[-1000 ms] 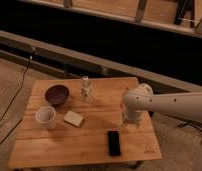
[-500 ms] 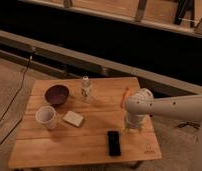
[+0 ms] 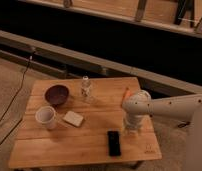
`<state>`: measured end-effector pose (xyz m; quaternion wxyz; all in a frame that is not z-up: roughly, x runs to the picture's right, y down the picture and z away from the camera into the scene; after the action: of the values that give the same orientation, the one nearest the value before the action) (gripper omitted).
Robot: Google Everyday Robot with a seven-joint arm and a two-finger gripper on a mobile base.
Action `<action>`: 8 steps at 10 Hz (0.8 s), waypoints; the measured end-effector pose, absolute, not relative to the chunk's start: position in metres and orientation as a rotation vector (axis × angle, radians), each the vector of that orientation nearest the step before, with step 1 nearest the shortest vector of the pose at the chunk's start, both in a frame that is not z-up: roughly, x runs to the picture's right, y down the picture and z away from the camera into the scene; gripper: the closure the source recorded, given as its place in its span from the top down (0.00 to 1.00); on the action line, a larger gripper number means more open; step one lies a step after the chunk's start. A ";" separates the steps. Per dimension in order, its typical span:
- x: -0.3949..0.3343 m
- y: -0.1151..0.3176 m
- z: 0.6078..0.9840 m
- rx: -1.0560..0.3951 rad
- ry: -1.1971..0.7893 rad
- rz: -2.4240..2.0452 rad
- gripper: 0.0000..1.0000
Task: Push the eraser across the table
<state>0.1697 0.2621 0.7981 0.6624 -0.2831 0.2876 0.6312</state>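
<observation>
The eraser (image 3: pixel 113 142) is a small flat black slab lying near the front edge of the light wooden table (image 3: pixel 69 145), right of centre. My white arm reaches in from the right. The gripper (image 3: pixel 130 128) points down at the table top just right of and slightly behind the eraser, a short gap away from it.
A dark bowl (image 3: pixel 57 94), a white cup (image 3: pixel 45 117) and a cream-white block (image 3: pixel 73 118) stand on the left half. A small clear bottle (image 3: pixel 85 88) stands at the back middle. An orange object (image 3: pixel 126 93) lies near the back right edge. A cable runs on the floor at left.
The gripper has moved down and toward the front of the table, closer to the eraser. The eraser has not moved.
</observation>
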 end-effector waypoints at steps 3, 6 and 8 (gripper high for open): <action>0.160 0.262 0.803 -0.657 0.651 1.401 0.65; 0.140 0.259 0.806 -0.680 0.626 1.379 0.65; 0.125 0.260 0.808 -0.700 0.610 1.361 0.65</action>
<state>0.1254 0.2596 0.8085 0.6792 -0.3118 0.2718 0.6063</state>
